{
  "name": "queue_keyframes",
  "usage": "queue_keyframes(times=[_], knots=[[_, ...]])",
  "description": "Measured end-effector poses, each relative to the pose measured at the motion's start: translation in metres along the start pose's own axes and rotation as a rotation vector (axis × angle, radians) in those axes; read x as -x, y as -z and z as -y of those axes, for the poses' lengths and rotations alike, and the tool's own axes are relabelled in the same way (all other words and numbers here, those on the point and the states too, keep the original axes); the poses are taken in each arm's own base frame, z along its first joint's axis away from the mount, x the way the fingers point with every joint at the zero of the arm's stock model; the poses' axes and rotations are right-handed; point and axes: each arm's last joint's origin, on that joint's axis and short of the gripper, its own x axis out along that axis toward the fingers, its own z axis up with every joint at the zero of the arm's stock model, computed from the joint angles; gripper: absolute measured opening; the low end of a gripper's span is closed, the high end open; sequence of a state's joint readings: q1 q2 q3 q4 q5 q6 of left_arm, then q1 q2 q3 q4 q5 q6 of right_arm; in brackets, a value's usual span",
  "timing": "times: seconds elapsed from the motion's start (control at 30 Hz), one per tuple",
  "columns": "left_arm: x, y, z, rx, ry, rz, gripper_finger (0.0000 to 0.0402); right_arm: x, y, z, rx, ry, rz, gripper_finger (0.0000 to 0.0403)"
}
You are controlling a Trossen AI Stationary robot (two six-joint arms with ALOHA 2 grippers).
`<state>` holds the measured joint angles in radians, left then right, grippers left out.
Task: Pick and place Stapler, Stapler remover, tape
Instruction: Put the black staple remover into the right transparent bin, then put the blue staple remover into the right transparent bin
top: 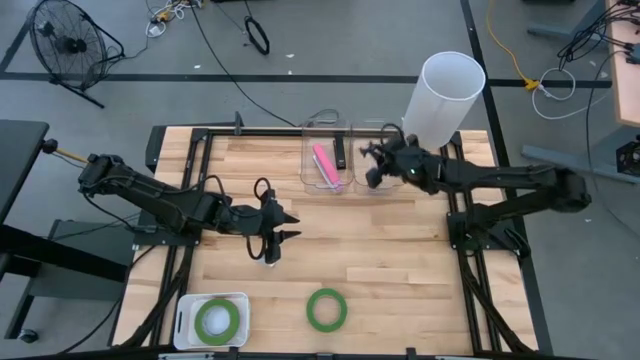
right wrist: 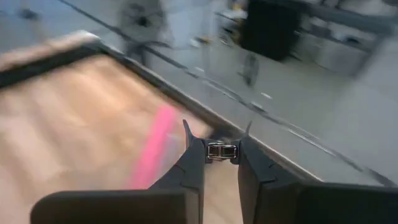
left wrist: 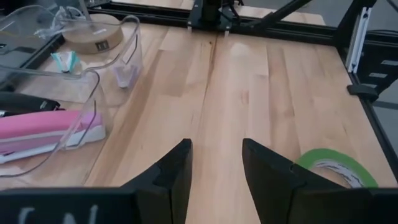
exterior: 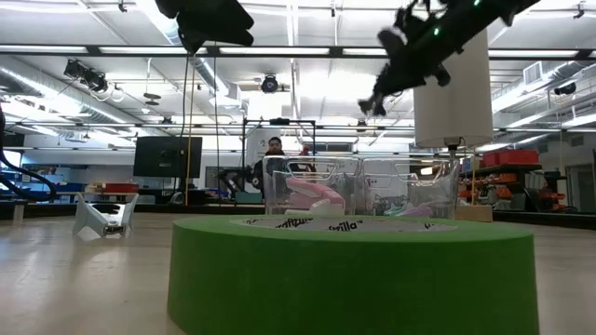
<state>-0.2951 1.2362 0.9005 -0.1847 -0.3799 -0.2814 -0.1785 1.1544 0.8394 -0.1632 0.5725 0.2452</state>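
Observation:
My right gripper (top: pixel 372 168) hangs high over the right clear bin (top: pixel 378 160), shut on a small metal staple remover (right wrist: pixel 221 151). It also shows in the low view (exterior: pixel 372 100). The pink stapler (top: pixel 325 165) lies in the left clear bin (top: pixel 322 128). My left gripper (top: pixel 287 226) is open and empty above mid-table, with a small white thing (exterior: pixel 107 216) on the wood near it. One green tape roll (top: pixel 326 309) lies flat near the front edge. Another green roll (top: pixel 218 320) lies in a white tray (top: pixel 184 322). The pink-red roll is out of view. My right gripper pinches the staple remover's metal part (right wrist: pixel 221 144) between its two fingertips (right wrist: pixel 198 155), at their free ends. The remover is lifted clear, above the bins. How it hangs below the fingers cannot be told.
A tall white cylinder (top: pixel 445 95) stands at the back right, beside the bins. The right bin holds small teal-white (left wrist: pixel 65 60) and purple (left wrist: pixel 124 76) things. Black frame rails (top: pixel 470 200) run along the table's sides. A person (exterior: pixel 275 149) shows in the room beyond.

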Motion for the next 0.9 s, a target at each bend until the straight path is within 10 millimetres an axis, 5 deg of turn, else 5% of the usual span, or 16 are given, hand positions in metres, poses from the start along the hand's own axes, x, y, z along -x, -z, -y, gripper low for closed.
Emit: queue_keyframes(times=[0.27,0.67,0.9], knots=[[0.0,0.0,0.0,-0.002,-0.001,0.003,0.0144,-0.035,0.009,0.03,-0.044,0.164,-0.101,0.0043],[0.0,0.0,0.0,-0.003,-0.002,0.0,0.0144,-0.054,0.025,0.037,-0.038,0.185,-0.226,0.0044],[0.0,0.0,0.0,-0.003,-0.003,0.0,0.0144,-0.054,0.025,0.036,0.007,0.172,-0.233,0.0164]])
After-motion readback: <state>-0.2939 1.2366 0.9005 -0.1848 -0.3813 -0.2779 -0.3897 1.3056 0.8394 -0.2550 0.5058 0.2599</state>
